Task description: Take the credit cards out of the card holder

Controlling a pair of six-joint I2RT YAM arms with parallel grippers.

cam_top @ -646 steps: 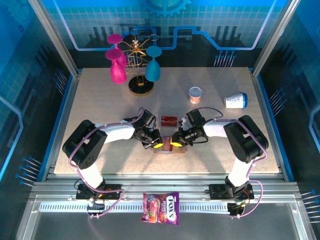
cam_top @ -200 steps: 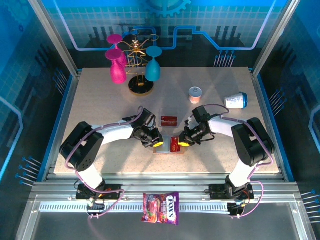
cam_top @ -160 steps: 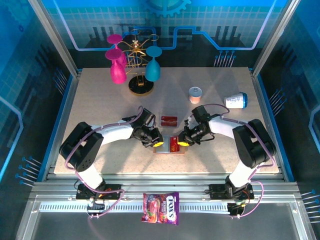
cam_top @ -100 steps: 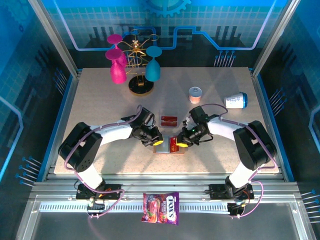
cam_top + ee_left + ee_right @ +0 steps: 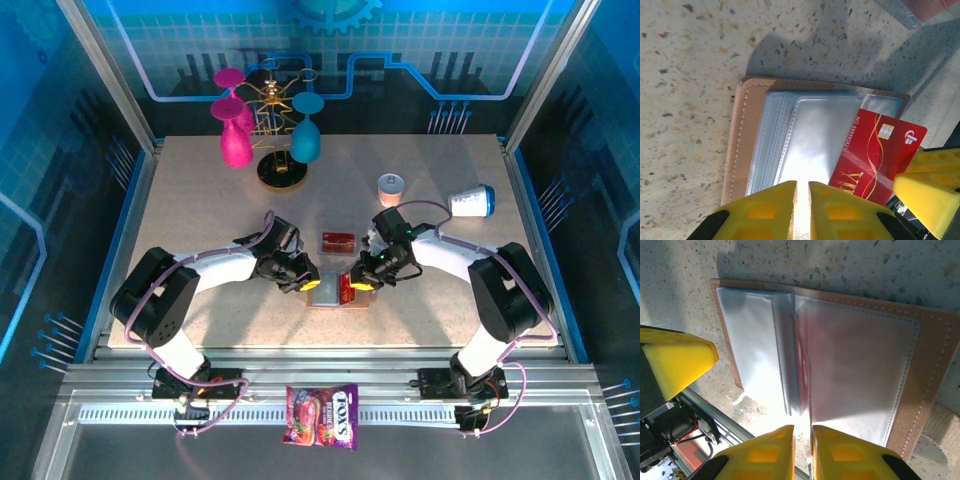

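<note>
Right pincer (image 5: pixel 802 434): jaws drawn to a narrow slit, nipping one red credit card (image 5: pixel 801 365) edge-on by its lower end. In the left wrist view the card shows its chip side, with most of its length over the clear leaves and one corner past the holder's edge. Whether it is quite free of its pocket cannot be told.

Left pincer (image 5: pixel 802 187): jaws likewise near-closed, by appearance empty and just above the left part of the card holder (image 5: pixel 737 145), just beside the right pincer.

Card holder: lying open and flat on the desk (image 5: pixel 200 210), near the front edge, between the two arms. Inside up, tan border showing, grey-blue leaves fanned.

Other card (image 5: pixel 339 241): red, in a clear plastic box just behind the holder and apart from it. Counted as already out.

Progress, by judgement: one card removed, one in mid-extraction, so past the halfway mark. Left to do: draw the held card fully clear and set it down. Remaining pockets look pale and bare, but glare hides them, so further cards are not ruled out.
</note>
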